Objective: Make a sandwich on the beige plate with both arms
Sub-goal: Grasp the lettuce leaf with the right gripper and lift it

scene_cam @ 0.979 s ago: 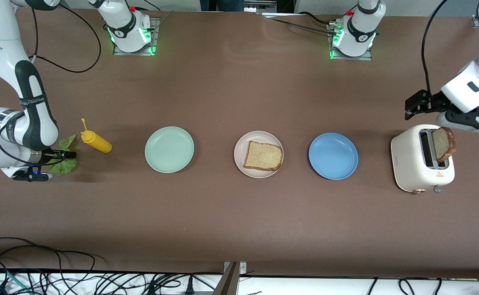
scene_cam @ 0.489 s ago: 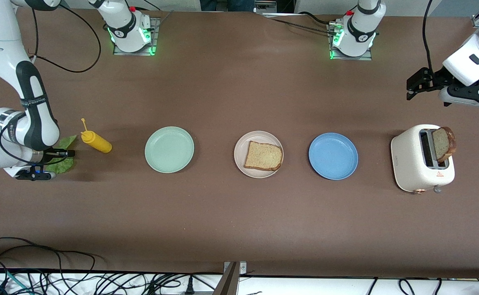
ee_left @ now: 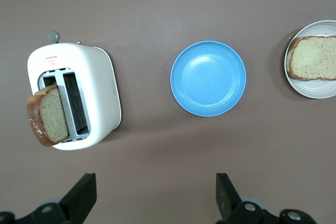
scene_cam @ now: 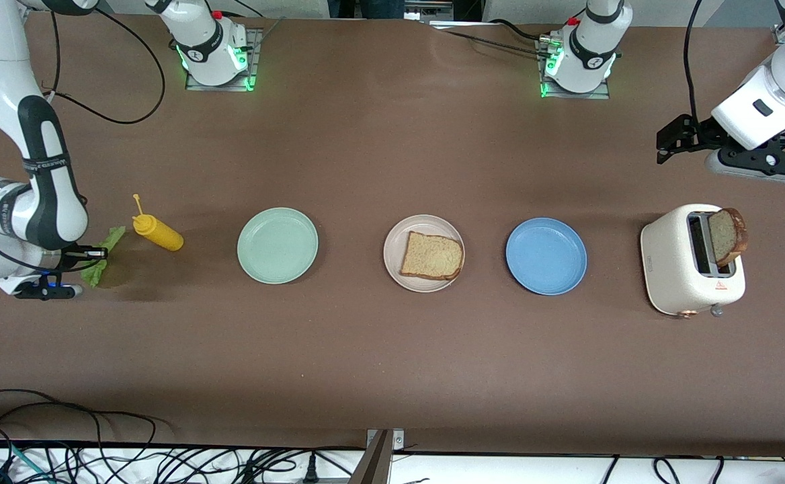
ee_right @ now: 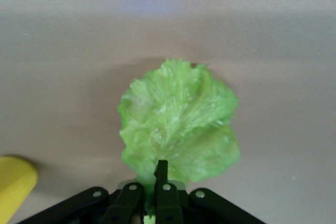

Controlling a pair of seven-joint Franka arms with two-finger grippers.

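The beige plate [scene_cam: 394, 236] holds one brown bread slice [scene_cam: 433, 256]; both also show in the left wrist view, plate [ee_left: 315, 91] and slice [ee_left: 314, 57]. A second slice [scene_cam: 728, 235] stands up out of the white toaster [scene_cam: 675, 269], which also shows in the left wrist view [ee_left: 50, 118]. My right gripper [scene_cam: 100, 254] is shut on the ruffled green lettuce leaf [scene_cam: 97, 272], just above the table at the right arm's end. My left gripper [scene_cam: 668, 141] is open and empty, up over the table near the toaster [ee_left: 156, 198].
A yellow mustard bottle [scene_cam: 157, 233] lies beside the lettuce. A mint-green plate [scene_cam: 277, 245] and a blue plate [scene_cam: 546, 255] flank the beige plate. Cables run along the table's front edge.
My right gripper has closed on the lettuce. My left gripper has moved away from the toaster, toward the robot bases.
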